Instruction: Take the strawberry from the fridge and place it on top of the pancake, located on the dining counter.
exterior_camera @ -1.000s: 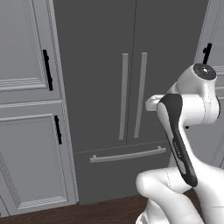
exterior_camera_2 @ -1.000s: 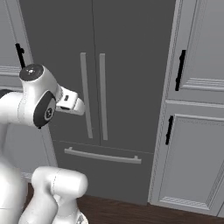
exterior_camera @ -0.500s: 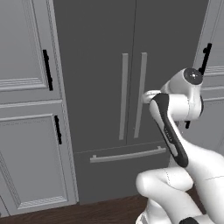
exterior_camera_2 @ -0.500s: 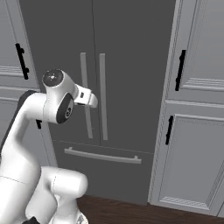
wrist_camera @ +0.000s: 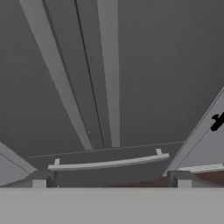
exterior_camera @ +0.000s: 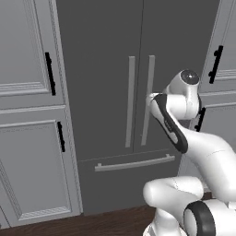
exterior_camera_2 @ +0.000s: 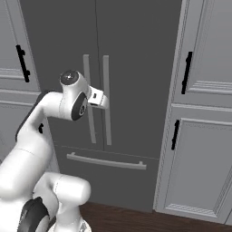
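- At 9 o'clock in the left base view: light grey cabinets [exterior_camera: 27, 138] with black handles [exterior_camera: 50, 73], doors shut, not part of the job.
- Centre: fridge [exterior_camera: 106, 60], dark grey French doors, both closed, meeting at a centre seam. Two long vertical bar handles sit either side of that seam: left door handle [exterior_camera: 131, 101], right door handle [exterior_camera: 148, 99]. Placed at the inner edges so each door swings outward from the middle.
- Below, at 6 o'clock: bottom drawer with horizontal bar handle [exterior_camera: 135, 163], also shut.
- Strawberry: judged to be inside the closed fridge, hidden; doors must open first.
- Pancake and dining counter: elsewhere, away from this spot.
- Right of centre: white arm bent, wrist raised to handle height, hand [exterior_camera_2: 105, 100] pointing at the fridge front. In the right base view it sits right at the right door handle [exterior_camera_2: 106, 99], touching or just short, cannot tell which.
- Hand view: looks down the door face, both vertical handles [wrist_camera: 109, 74] running from 12 toward 6, drawer handle [wrist_camera: 107, 163] across the bottom. Finger tips [wrist_camera: 38, 180] stand far apart at the lower corners, nothing between them.
- Hand state: spread wide, released, grasping nothing.
- Judgement: step in hand is reaching for a door handle; task barely started. Next needs jaws straddling one bar before closing.
- At 3 o'clock: more grey cabinets [exterior_camera_2: 204, 136], black handles, shut.
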### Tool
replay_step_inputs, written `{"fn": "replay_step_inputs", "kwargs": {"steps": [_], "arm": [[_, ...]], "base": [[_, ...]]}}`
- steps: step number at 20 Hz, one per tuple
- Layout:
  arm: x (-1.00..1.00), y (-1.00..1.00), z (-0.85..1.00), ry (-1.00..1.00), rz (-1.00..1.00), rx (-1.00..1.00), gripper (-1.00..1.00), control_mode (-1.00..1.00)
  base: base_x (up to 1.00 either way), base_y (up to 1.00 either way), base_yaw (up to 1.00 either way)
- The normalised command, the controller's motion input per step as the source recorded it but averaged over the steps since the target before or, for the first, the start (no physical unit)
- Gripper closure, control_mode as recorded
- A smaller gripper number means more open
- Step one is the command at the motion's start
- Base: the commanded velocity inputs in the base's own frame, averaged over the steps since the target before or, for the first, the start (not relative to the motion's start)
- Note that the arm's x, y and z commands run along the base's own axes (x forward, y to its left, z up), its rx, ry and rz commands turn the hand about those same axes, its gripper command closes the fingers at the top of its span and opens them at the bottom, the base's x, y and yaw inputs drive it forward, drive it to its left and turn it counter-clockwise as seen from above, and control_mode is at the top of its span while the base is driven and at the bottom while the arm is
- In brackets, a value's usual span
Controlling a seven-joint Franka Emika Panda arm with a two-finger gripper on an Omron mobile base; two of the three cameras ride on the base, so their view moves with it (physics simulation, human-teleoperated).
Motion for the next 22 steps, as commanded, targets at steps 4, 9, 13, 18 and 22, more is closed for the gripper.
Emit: {"fn": "replay_step_inputs", "kwargs": {"steps": [4, 9, 13, 18, 22], "arm": [[0.59, 0.0, -0.05, -0.01, 0.0, 0.0, -1.0, -1.0], [0.58, 0.0, -0.15, -0.01, 0.0, 0.0, -1.0, -1.0], [0.57, -0.03, -0.17, 0.0, 0.0, -0.01, -1.0, -1.0], [0.52, -0.07, -0.23, 0.0, 0.0, 0.0, -1.0, -1.0], [0.5, -0.03, -0.27, -0.01, 0.0, 0.0, -1.0, -1.0]], "base": [[0.0, 0.0, 0.0], [0.0, 0.0, 0.0], [0.0, 0.0, 0.0], [0.0, 0.0, 0.0], [0.0, 0.0, 0.0]]}}
